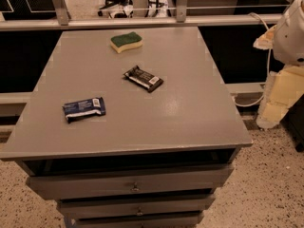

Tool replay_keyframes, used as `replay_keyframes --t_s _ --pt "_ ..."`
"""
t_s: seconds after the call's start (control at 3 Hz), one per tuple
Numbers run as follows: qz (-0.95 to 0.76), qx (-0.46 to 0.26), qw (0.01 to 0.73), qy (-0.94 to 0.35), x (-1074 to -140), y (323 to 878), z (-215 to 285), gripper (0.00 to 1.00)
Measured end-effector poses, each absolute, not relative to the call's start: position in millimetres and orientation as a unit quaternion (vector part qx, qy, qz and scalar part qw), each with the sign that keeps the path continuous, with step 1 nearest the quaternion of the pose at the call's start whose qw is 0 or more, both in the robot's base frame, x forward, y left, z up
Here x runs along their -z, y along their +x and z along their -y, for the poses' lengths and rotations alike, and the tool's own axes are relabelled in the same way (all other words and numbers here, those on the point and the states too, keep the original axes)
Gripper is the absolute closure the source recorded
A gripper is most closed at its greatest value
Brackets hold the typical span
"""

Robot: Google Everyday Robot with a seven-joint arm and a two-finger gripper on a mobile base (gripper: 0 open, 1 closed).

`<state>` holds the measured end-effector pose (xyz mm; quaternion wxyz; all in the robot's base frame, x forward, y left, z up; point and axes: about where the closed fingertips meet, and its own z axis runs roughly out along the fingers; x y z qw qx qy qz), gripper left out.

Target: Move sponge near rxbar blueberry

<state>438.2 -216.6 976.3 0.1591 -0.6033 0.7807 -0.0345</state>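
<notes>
The sponge [126, 42], with a dark green top over pale yellow foam, lies at the far middle of the grey table top [190, 113]. The rxbar blueberry [84, 109], a flat bar in a dark blue wrapper with white label patches, lies near the front left. They are far apart, with a black bar between them. My gripper [279, 96] hangs at the right edge of the view, beyond the table's right side and well away from both objects. It holds nothing that I can see.
A black-wrapped bar with a white label [143, 78] lies in the table's middle. The table is a drawer cabinet with several drawers [135, 186] in front. A metal rail [142, 22] runs behind it. A cable [263, 46] hangs at the right.
</notes>
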Motion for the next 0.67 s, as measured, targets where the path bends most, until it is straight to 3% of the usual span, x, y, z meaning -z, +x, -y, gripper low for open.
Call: replay_keyframes --t_s 0.67 --pt "-0.786 0.021 0.19 -0.588 -980.8 448.4 213.2 0.0"
